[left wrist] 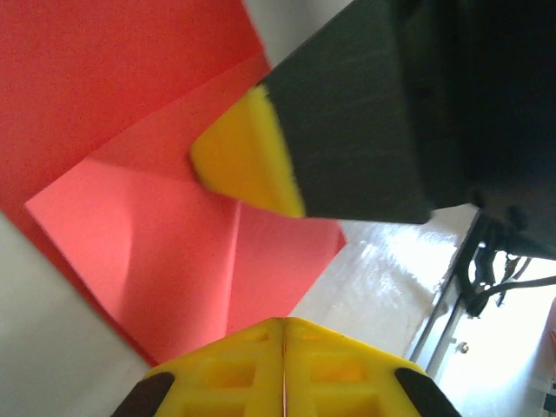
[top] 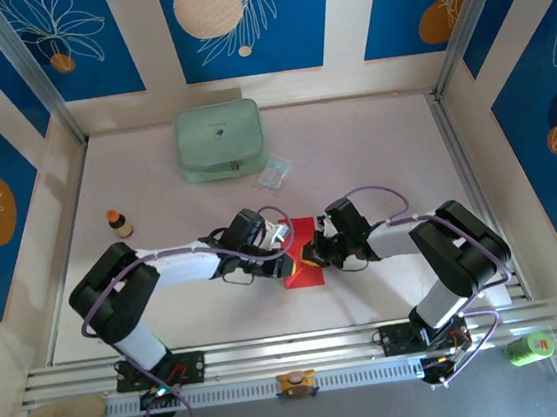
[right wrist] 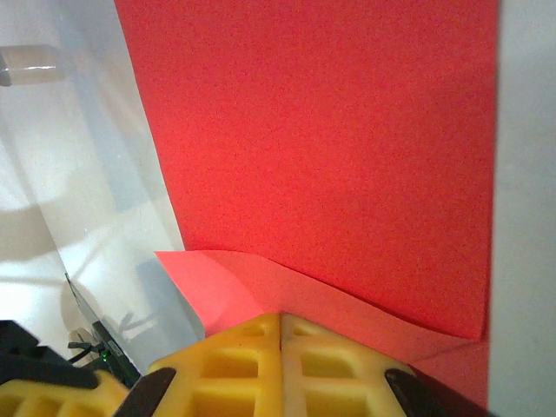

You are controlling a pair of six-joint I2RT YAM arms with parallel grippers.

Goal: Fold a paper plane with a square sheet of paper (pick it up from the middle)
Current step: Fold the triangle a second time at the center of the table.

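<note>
Flagging risks, biggest item first. The pale counter (top: 373, 157) looked smooth, so the thin bright red square sheet of paper (top: 304, 272), which lay partly folded mid-counter between both arms, could skate if shoved sideways.

Its folded flap (right wrist: 234, 278) wasn't flat. The edge was bowed and lifted, so it could spring open or set a crease off-line.

The left gripper (left wrist: 282, 334) was clenched, tips down at the sheet's edge. The right gripper (right wrist: 280, 330) was clenched too, tips at the lifted flap.

Couldn't tell whether either had a layer pinched or was only pressing. If pinched, pulling apart could tear the paper. If pressing, uneven drag would skew the fold.

The tips sat just beside each other over the sheet, so a small misstep could knock them together.
</note>
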